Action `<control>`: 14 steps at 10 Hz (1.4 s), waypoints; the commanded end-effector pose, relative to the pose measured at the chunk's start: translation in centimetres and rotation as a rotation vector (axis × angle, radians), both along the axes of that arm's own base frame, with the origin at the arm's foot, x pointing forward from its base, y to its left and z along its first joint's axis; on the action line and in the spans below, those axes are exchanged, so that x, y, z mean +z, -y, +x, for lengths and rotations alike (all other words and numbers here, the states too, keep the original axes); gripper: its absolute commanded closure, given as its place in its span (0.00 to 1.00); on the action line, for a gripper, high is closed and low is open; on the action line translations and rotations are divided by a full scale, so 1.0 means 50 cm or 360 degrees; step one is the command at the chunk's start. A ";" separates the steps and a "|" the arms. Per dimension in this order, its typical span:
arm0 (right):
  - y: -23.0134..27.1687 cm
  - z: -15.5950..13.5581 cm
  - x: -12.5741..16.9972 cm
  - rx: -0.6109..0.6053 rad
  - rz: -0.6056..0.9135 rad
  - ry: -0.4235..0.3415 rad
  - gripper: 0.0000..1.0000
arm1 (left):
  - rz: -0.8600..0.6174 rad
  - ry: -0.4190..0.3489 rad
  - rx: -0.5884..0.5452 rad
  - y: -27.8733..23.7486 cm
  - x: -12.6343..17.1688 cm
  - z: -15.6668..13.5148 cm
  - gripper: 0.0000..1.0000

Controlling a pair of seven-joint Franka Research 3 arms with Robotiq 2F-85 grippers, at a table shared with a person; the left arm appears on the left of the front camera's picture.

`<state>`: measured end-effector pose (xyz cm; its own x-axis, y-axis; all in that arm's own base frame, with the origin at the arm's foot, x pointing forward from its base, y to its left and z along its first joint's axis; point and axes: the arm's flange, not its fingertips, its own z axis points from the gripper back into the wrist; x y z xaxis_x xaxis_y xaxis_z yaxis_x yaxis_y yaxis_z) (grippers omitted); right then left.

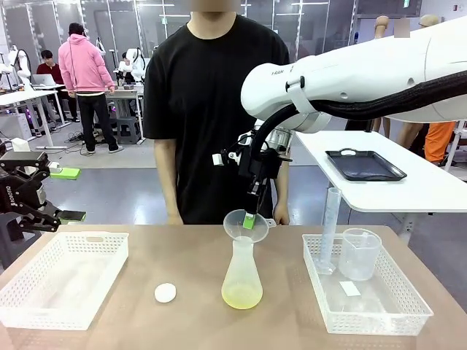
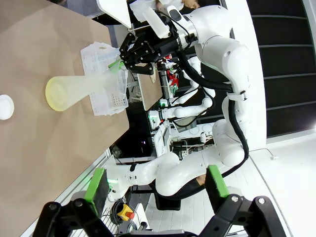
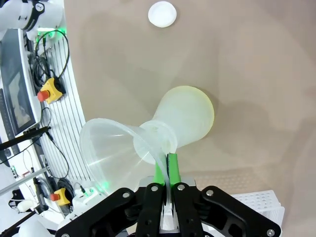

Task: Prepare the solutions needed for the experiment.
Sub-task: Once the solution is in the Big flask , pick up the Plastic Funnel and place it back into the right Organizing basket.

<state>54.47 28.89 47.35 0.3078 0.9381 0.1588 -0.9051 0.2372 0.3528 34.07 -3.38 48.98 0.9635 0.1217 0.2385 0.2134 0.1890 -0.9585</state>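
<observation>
Here we see the right end effector (image 1: 250, 217) clamped on the rim of the funnel (image 1: 238, 223).
The funnel sits in the neck of the flask (image 1: 241, 270), which stands on the counter (image 1: 182, 255) with the pale yellow solution (image 1: 241, 295) pooled in its bottom. We find a white cap (image 1: 166, 292) near the flask's left, and the left end effector (image 2: 155, 181) well off to that side, fingers wide apart.

The right arm (image 1: 350, 80) is a thick, rounded white shell with small dark lettering near one joint. A black sheathed cable (image 1: 379, 100) clipped along it leads to the black right gripper (image 3: 166, 170), whose slim fingers carry green pads (image 3: 173, 167). The left gripper (image 2: 155, 183) is likewise black with green pads and round bolts at its linkage joints, and the person (image 1: 219, 44) on the far side wears a black short-sleeved T-shirt (image 1: 211, 95).
</observation>
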 end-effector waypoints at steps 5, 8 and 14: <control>0.007 -0.022 0.070 -0.0027 0.0029 -0.0027 1.00 | -0.0040 0.0006 -0.0004 0.002 0.006 0.001 0.00; 0.015 -0.039 0.148 -0.0054 0.0012 -0.0030 1.00 | -0.0040 0.0006 -0.0004 0.002 0.006 0.001 0.00; 0.082 -0.048 0.276 -0.0224 -0.0040 -0.0053 1.00 | -0.0040 0.0006 -0.0004 0.002 0.006 0.001 0.00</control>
